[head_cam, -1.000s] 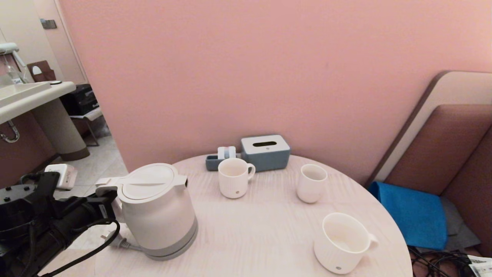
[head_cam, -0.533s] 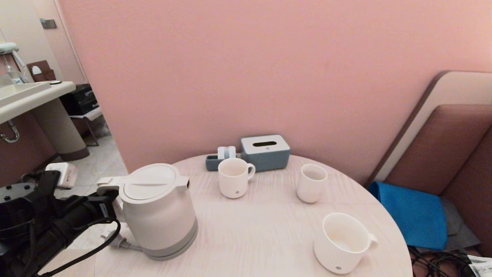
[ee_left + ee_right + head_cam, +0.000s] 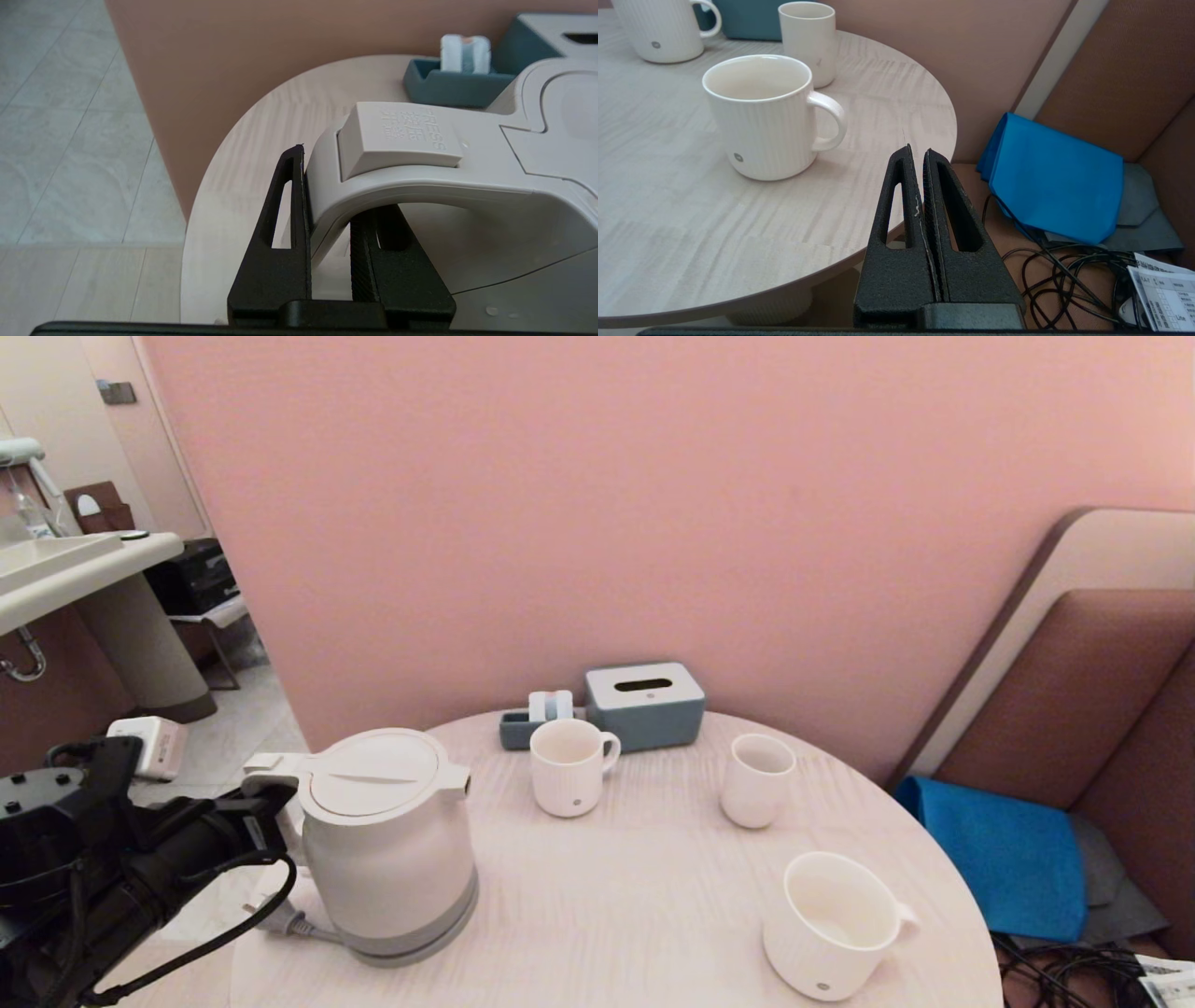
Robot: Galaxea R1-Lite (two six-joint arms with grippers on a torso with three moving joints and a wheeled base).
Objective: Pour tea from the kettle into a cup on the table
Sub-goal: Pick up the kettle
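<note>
Nearest the robot, at the right edge of the surface [image 3: 653, 896], the right end effector [image 3: 919, 154] is seen parked, fingers pressed together and empty. The cup [image 3: 834, 924], the widest ribbed mug, is stood upright at the near right. At the near left, the kettle [image 3: 387, 845] is held at its loop handle, which is clamped between the narrowly parted fingers of the left end effector [image 3: 327, 205]. Farther back, a narrower mug [image 3: 568, 780] and a slim cup [image 3: 756, 793] are placed, with a tissue box [image 3: 644, 705] behind them.
</note>
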